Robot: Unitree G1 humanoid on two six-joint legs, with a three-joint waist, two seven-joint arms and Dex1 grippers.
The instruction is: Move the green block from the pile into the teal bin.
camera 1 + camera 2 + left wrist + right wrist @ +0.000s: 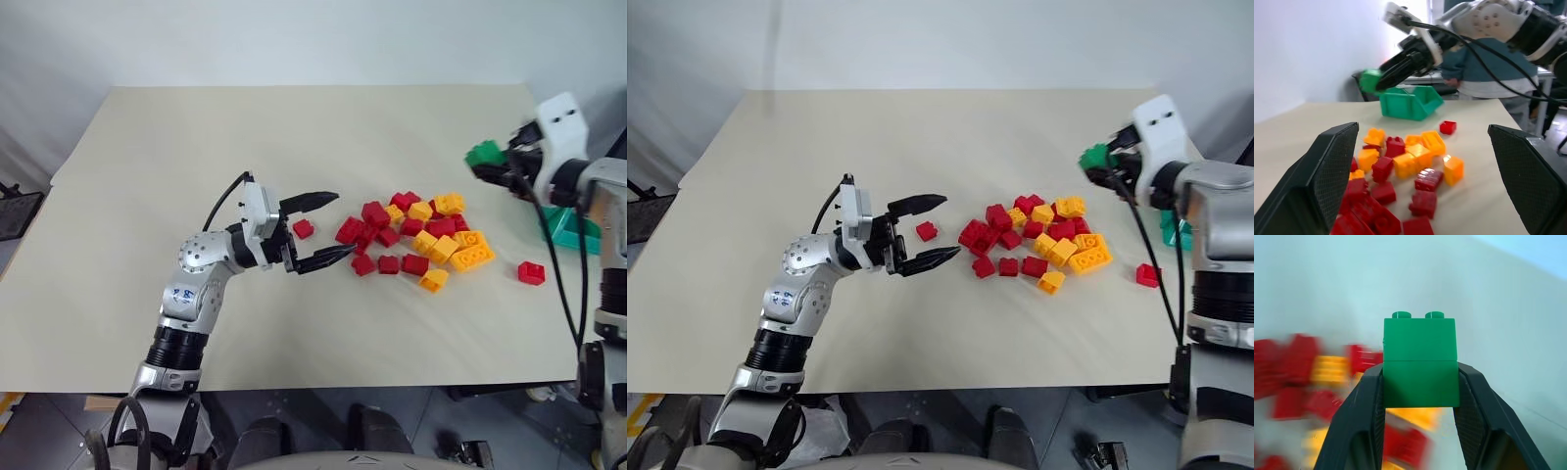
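The green block (1419, 361) is clamped between the two black fingers of my right gripper (493, 164), held up in the air above the table's right side. Below and to the right of it, the teal bin (1409, 102) stands at the table's right edge, partly hidden by my right arm in the eye views (568, 227). The pile (416, 235) of red and yellow-orange bricks lies on the table right of centre. My left gripper (331, 227) hovers open just left of the pile, its fingers (1327, 166) wide apart with nothing between them.
One red brick (304, 228) lies left of the pile; another red brick (531, 273) sits alone near the right edge. A person stands behind the bin (1488, 73). The beige table (196, 157) spreads wide to the left and back.
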